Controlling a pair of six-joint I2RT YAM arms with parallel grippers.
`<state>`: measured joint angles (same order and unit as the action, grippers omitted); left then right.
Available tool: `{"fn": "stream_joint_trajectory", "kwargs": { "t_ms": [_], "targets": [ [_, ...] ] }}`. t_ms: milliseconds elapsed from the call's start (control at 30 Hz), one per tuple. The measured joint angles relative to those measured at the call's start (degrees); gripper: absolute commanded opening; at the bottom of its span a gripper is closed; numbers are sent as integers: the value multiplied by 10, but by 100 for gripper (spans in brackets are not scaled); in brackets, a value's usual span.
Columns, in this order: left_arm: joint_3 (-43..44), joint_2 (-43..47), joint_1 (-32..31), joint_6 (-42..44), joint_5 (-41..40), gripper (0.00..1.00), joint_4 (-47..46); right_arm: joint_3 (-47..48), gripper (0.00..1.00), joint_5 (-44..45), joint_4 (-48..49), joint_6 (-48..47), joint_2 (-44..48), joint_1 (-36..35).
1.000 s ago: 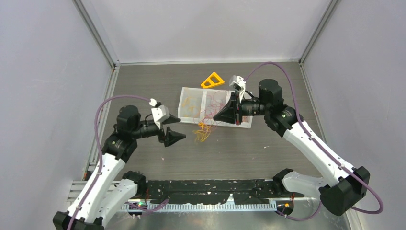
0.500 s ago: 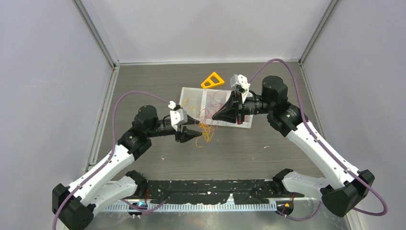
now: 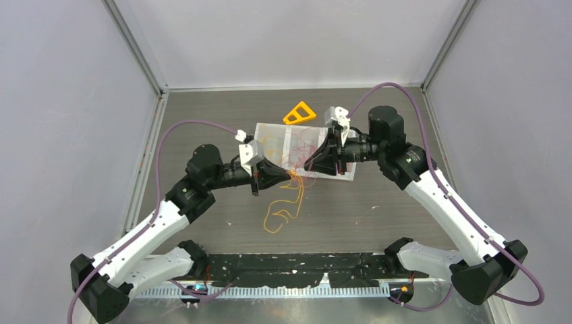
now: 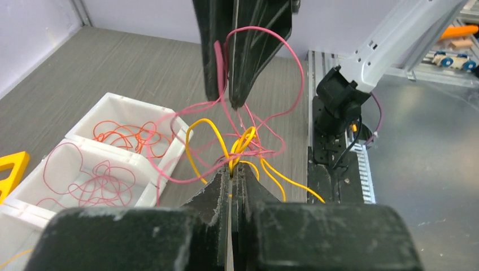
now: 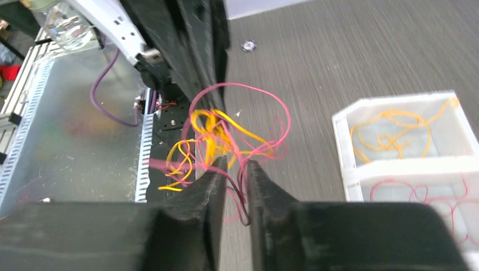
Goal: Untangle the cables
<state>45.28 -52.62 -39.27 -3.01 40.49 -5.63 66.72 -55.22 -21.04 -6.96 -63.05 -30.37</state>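
Observation:
A tangle of yellow cable (image 3: 283, 212) and pink cable (image 3: 301, 164) hangs between the two grippers, above the table beside the tray. My left gripper (image 3: 290, 176) is shut on the yellow cable (image 4: 210, 122), which fans out just past the tips of the left gripper (image 4: 236, 165). My right gripper (image 3: 307, 166) faces it closely. In the right wrist view, the right gripper (image 5: 237, 164) has its jaws slightly apart, and a loop of pink cable (image 5: 243, 86) runs loosely through the gap. A long yellow loop hangs down above the table.
A white divided tray (image 3: 255, 145) lies behind the grippers, with orange cable in one compartment and pink cable in another. An orange triangle (image 3: 299, 113) lies beyond the tray. A black strip and a metal rail run along the near edge.
My left arm reached right into the tangle and its jaws closed on the yellow cable. The right jaws parted from shut. A yellow loop now hangs down above the table.

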Motion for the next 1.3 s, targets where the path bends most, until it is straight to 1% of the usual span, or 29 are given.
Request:
{"fn": "stream_joint_trajectory", "kwargs": {
  "t_ms": [33,100,133,167,200,233,267,367,467,533,567,600,633,667,700,733,767,800,867,1033,1167,1300],
  "targets": [
    [6,0,0,-11,-2,0,5,0,40,5,-9,-4,-2,5],
    [22,1,0,-31,-16,0,25,5,73,14,-36,-18,-11,14],
    [31,1,0,-42,-25,0,39,8,82,18,-53,-26,-15,18],
    [40,1,0,-48,-33,0,56,13,96,23,-70,-33,-19,20],
    [50,0,0,-56,-42,0,74,17,99,28,-83,-40,-21,21],
    [61,-3,0,-61,-51,0,94,23,96,33,-97,-47,-21,21],
    [70,-6,0,-64,-57,0,110,26,96,35,-105,-53,-21,21],
    [106,-28,0,-77,-74,0,170,40,98,44,-125,-72,-18,11],
    [137,-53,0,-92,-78,0,221,40,100,63,-127,-80,-12,-27],
    [156,-72,0,-106,-78,0,250,34,94,76,-119,-82,-11,-54],
    [164,-79,0,-113,-76,0,263,28,85,85,-109,-83,-11,-68],
    [170,-85,0,-118,-74,0,273,24,81,92,-104,-85,-13,-75],
    [175,-88,0,-119,-72,0,282,18,68,100,-98,-91,-16,-81],
    [182,-92,0,-120,-66,0,296,15,61,108,-96,-95,-21,-83],
    [190,-97,0,-120,-60,0,310,12,46,116,-94,-102,-27,-84],
    [199,-101,0,-119,-54,0,325,11,36,121,-94,-107,-33,-84],
    [209,-107,0,-117,-46,0,340,11,18,126,-94,-113,-41,-84],
    [221,-114,0,-115,-38,0,354,11,9,128,-94,-118,-47,-84],
    [232,-122,0,-113,-20,0,367,11,6,130,-94,-126,-54,-83],
    [240,-122,3,-80,12,0,408,8,5,129,-96,-133,-54,-83],
    [267,-122,27,-15,22,0,480,-12,5,129,-108,-151,-36,-72],
    [307,-129,51,71,22,0,581,-28,5,128,-140,-174,-9,-37]
  ]
}}
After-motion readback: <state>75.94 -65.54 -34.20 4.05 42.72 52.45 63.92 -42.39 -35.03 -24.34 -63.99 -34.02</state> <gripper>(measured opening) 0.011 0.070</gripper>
